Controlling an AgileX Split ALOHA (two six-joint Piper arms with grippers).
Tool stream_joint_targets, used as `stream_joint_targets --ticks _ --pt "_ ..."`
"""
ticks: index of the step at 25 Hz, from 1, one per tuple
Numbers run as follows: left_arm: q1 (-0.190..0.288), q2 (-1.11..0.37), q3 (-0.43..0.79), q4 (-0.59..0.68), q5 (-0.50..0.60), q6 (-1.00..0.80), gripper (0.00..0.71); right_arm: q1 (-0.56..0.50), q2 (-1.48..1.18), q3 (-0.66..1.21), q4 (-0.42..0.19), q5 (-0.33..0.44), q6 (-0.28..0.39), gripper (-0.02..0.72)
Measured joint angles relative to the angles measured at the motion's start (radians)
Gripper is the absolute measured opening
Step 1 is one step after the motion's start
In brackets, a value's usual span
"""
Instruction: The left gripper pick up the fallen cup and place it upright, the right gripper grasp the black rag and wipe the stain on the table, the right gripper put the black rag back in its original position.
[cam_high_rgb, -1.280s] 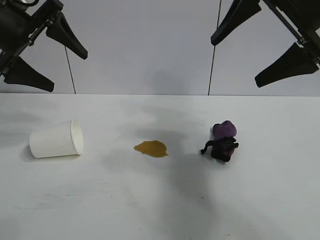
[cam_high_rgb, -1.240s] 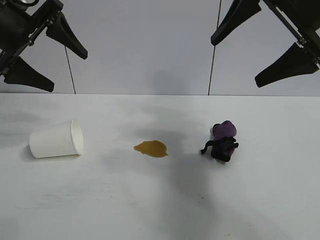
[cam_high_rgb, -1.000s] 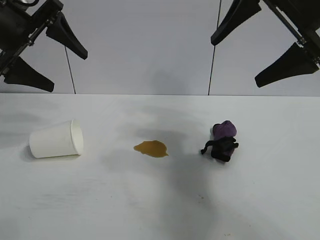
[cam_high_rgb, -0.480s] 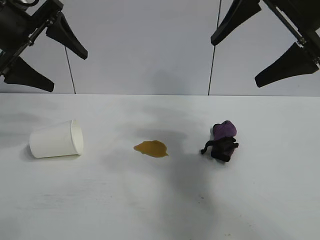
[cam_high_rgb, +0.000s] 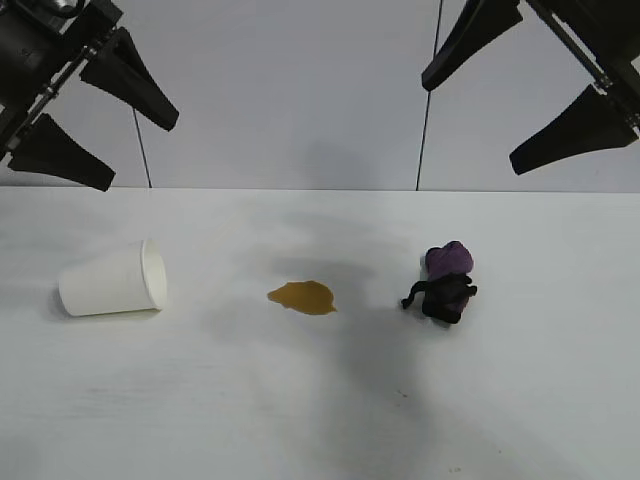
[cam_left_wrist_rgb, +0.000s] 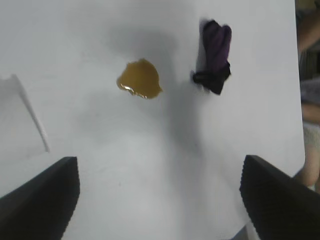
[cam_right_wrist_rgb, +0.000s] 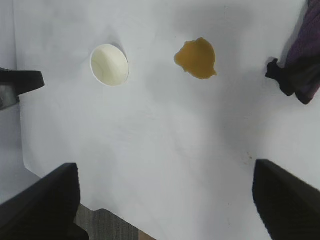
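With the left gripper (cam_high_rgb: 78, 118) spread wide high above the cup (cam_high_rgb: 112, 280) — lying well left of the stain (cam_high_rgb: 301, 297) — it should descend squarely, straddling the cup's sides; right gripper (cam_high_rgb: 530, 95) waits open.

The stain (cam_left_wrist_rgb: 139, 79) lies on the table (cam_left_wrist_rgb: 150, 165) beside the black rag (cam_left_wrist_rgb: 215, 55). The cup (cam_left_wrist_rgb: 20, 120) lies apart from both. The left gripper (cam_left_wrist_rgb: 159, 200) hangs wide open above.

Even, bright light; soft shadows
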Motion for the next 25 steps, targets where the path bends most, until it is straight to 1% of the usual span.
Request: stream_joint_targets --ticks 2,5,7,10,15,19,22,25 --pt "-0.002 0.000 -0.001 0.028 0.038 0.150 0.630 0.000 0.000 0.000 0.000 0.000 0.000 0.650" --pt "-0.015 0.000 -0.001 0.106 0.046 0.360 0.630 0.000 0.000 0.000 0.000 0.000 -0.004 0.650" --pt "-0.029 0.000 -0.001 0.179 0.022 0.481 0.630 0.000 0.000 0.000 0.000 0.000 -0.004 0.650" --pt "-0.073 0.000 -0.001 0.306 -0.060 0.580 0.630 0.000 0.000 0.000 0.000 0.000 -0.004 0.650" --pt "-0.188 0.000 -0.001 0.603 -0.214 0.585 0.630 0.000 0.000 0.000 0.000 0.000 -0.004 0.650" --pt "-0.265 0.000 -0.001 0.793 -0.301 0.506 0.630 0.000 0.000 0.000 0.000 0.000 -0.006 0.650" --pt "-0.303 0.007 -0.001 0.901 -0.319 0.439 0.630 0.000 0.000 0.000 0.000 0.000 -0.007 0.650" --pt "-0.316 0.031 -0.001 0.955 -0.322 0.370 0.630 0.000 0.000 0.000 0.000 0.000 -0.007 0.650"
